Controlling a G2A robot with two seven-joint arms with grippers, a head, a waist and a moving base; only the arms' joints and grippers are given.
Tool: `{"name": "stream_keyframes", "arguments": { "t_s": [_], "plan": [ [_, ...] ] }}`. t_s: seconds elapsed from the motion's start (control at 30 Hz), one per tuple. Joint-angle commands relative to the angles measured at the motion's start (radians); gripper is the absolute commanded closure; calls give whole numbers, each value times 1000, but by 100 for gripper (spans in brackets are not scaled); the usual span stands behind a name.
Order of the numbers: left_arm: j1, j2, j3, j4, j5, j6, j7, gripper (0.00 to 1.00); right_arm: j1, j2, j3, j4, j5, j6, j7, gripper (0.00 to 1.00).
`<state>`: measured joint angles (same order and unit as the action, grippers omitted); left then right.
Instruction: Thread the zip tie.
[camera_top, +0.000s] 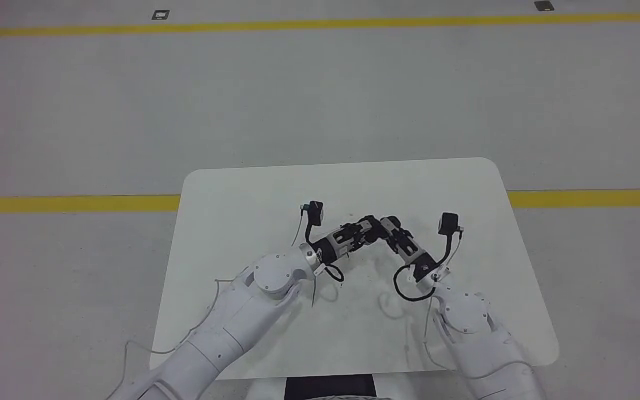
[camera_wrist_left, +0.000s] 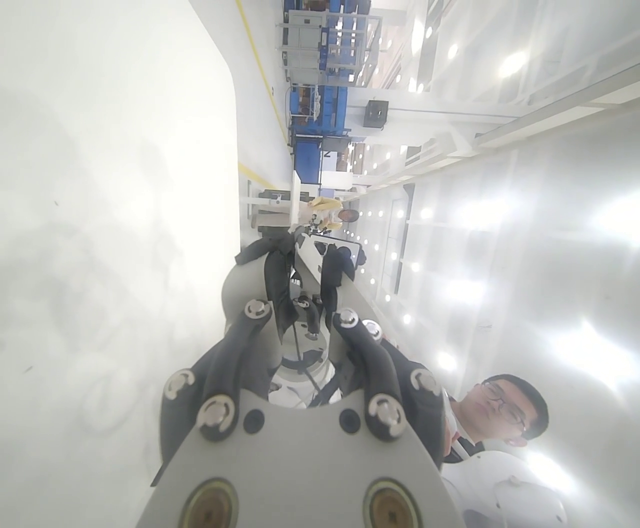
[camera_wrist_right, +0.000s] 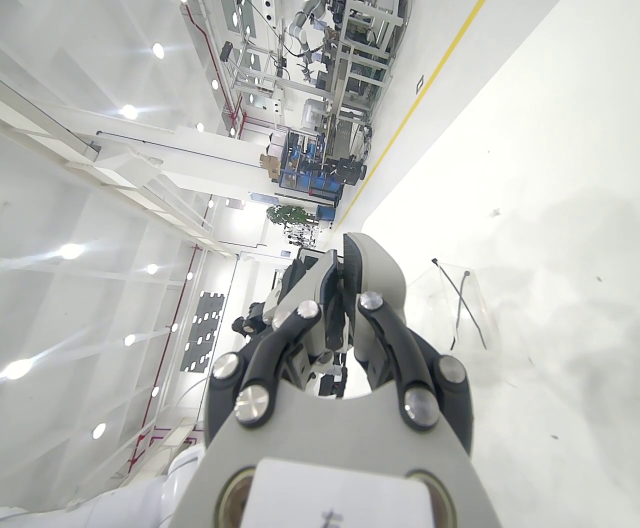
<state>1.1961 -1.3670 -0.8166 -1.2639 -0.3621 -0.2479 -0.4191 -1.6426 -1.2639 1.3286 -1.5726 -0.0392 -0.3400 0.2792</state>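
While left gripper and right gripper meet tip to tip over the table, right looks pinched closed and left narrowly parted, with any tie between hidden. Two zip ties lie crossed in clear tray. Probably aligning; next needs a fine tail-to-head lineup

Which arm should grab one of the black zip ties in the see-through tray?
Probably the right. In its wrist view the clear tray with the two crossed zip ties sits on the table just beside the right gripper. That gripper is shut, so it would need to open first.
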Motion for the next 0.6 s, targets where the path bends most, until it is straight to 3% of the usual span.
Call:
{"name": "stream_keyframes", "arguments": {
  "t_s": [0.0,0.57],
  "plan": [
    [1,0,0,-2,1,2,0,84,-1,1,-2,-1,-3,0,-2,100],
    [3,2,2,-2,-4,8,-11,100,-3,13,-18,-6,-11,0,-20,100]
  ]
}}
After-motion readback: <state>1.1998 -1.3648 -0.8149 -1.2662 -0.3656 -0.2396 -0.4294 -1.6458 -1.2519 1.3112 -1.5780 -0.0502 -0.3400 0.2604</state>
